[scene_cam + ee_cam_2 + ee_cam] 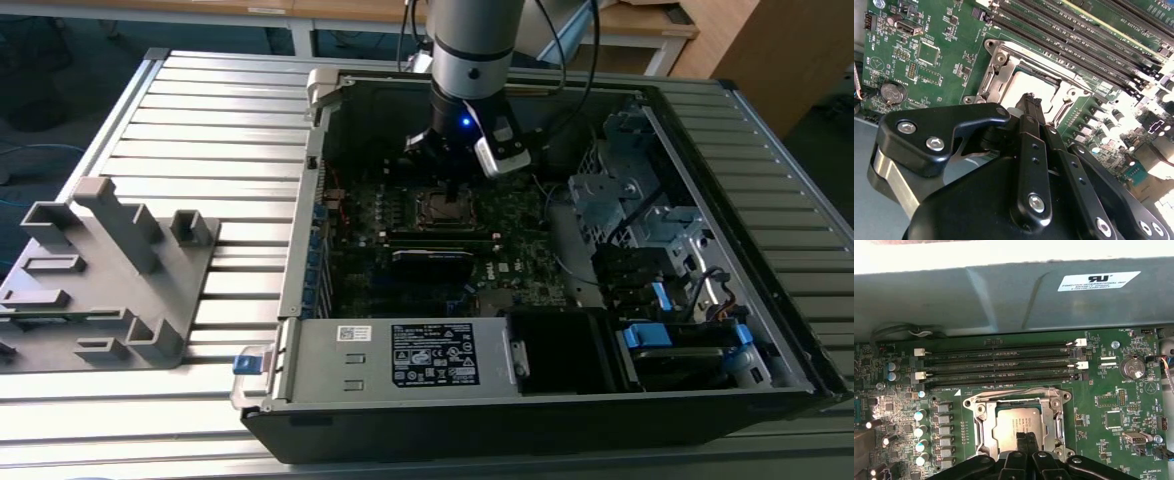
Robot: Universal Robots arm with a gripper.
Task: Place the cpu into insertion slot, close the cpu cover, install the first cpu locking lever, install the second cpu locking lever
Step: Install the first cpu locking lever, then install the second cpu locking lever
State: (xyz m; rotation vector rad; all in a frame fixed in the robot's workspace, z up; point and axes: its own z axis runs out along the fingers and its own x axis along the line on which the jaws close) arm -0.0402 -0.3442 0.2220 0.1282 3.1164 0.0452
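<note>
The arm reaches down into the open computer case (534,390) that lies on the slatted tabletop (200,110), and its gripper (447,160) hangs just above the motherboard (521,270). Right under it sits the insertion slot (443,207), a square socket with a silvery rim.

In both wrist views the cpu (1016,421) lies flat inside the insertion slot (1018,422), its dull grey top facing up. The cpu cover (1051,417) is down over it as a thin silvery frame, with the chip showing through its square window. The black fingers (1023,440) are drawn together into a narrow point, holding nothing, and their tips stand over the near edge of the cpu; whether they touch it, I cannot tell.

In the second wrist view the same fingertips (1030,102) stand together above the cpu (1026,82), with the cover's rim (999,65) around it. The long black memory slots (999,362) run just beside the insertion slot. A grey fixture (107,270) stands on the tabletop well apart from the computer case.
</note>
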